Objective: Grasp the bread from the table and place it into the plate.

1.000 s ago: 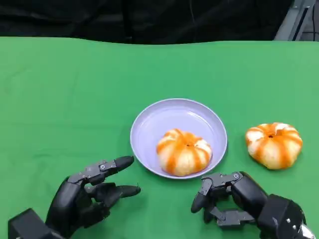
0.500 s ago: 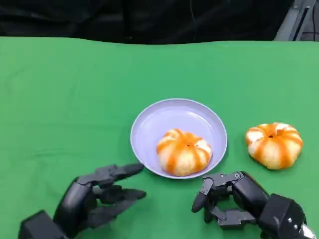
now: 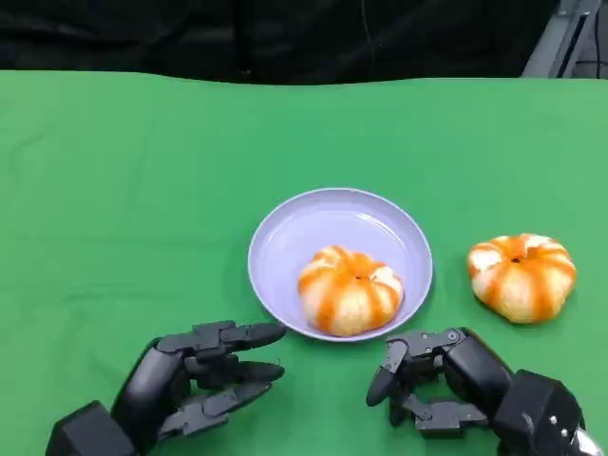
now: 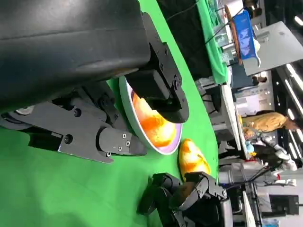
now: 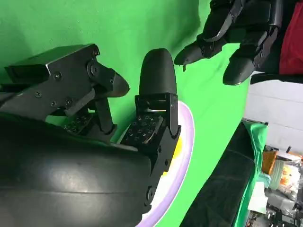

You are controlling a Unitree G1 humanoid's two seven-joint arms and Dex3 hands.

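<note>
Bright even overhead light, soft shadows, sharp focus, dark background

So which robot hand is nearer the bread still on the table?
Right. The right robot hand sits just beside the loose bread; the left robot hand lies in front of the plate, to its left.

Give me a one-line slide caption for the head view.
One bread sits in the lavender plate, another bread waits on the green table, both hands empty nearby.
</note>
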